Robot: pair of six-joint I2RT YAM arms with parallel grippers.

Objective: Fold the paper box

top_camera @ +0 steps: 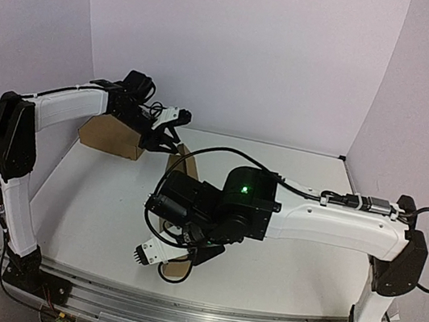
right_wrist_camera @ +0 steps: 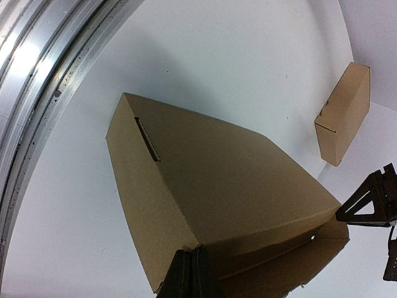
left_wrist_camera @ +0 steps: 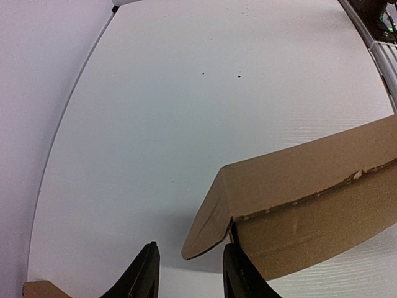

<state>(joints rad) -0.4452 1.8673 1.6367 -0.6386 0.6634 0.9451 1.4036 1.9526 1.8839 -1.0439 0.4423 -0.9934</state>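
The paper box is brown cardboard and lies partly folded under my right arm, with a slit near its near side wall. In the top view only its far end and a near corner show. My right gripper is shut, and its tips press on the fold where a side wall meets the big panel. It reaches across the table's middle. My left gripper is open at the box's far end. A rounded flap corner hangs between its fingers, and the right finger is close against the wall.
A ready-made shallow brown box stands on edge at the back left, also seen in the right wrist view. An aluminium rail runs along the near edge. White walls close in the table at the left, back and right.
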